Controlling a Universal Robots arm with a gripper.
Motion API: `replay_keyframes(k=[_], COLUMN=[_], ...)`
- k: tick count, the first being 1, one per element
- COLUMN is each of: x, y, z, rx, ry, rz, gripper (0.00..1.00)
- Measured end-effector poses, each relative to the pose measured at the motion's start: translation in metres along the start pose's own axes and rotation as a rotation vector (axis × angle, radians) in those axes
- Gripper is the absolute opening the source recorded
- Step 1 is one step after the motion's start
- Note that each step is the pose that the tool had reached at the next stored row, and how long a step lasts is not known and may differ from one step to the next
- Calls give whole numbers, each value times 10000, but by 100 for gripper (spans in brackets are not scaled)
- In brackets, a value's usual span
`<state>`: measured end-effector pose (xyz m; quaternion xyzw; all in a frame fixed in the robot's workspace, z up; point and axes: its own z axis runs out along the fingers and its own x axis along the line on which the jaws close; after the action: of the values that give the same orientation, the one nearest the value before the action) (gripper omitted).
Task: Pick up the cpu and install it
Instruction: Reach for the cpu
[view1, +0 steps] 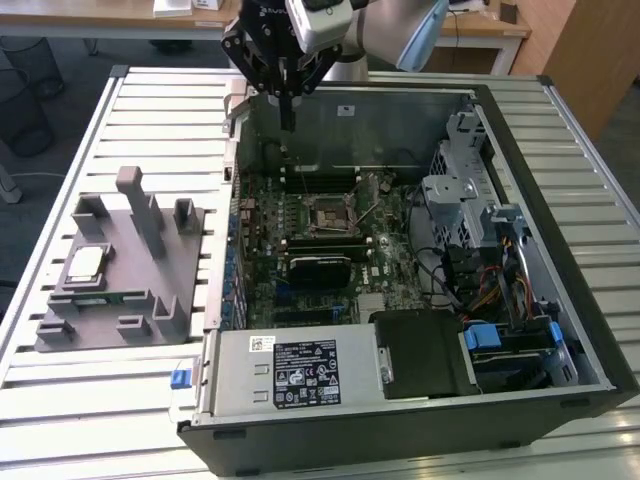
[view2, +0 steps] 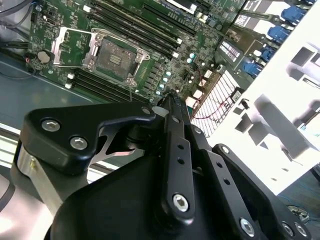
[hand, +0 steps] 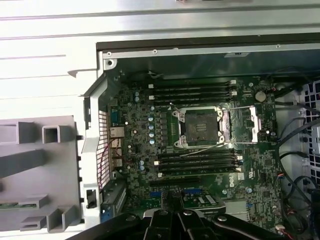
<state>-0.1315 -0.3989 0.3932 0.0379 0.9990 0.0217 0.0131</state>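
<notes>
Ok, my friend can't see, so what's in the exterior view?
A robot arm's gripper, shut and empty, hangs above an open computer case. The cpu lies on a grey holder at the exterior view's left, and the socket inside the case is empty.

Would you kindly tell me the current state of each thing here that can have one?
cpu: lying flat on the grey holder, not picked up.
socket: latch open, empty.
gripper: shut, holding nothing, over the case.
case: side open, board exposed.
</notes>
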Motion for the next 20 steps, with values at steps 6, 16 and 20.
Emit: replay_keyframes(k=[6, 16, 20], x=[59, 241, 318], y=[-5, -18, -24], z=[-1, -3, -3], rx=[1, 0, 0], ry=[0, 0, 0], rz=[0, 0, -1], gripper=[11, 11, 11])
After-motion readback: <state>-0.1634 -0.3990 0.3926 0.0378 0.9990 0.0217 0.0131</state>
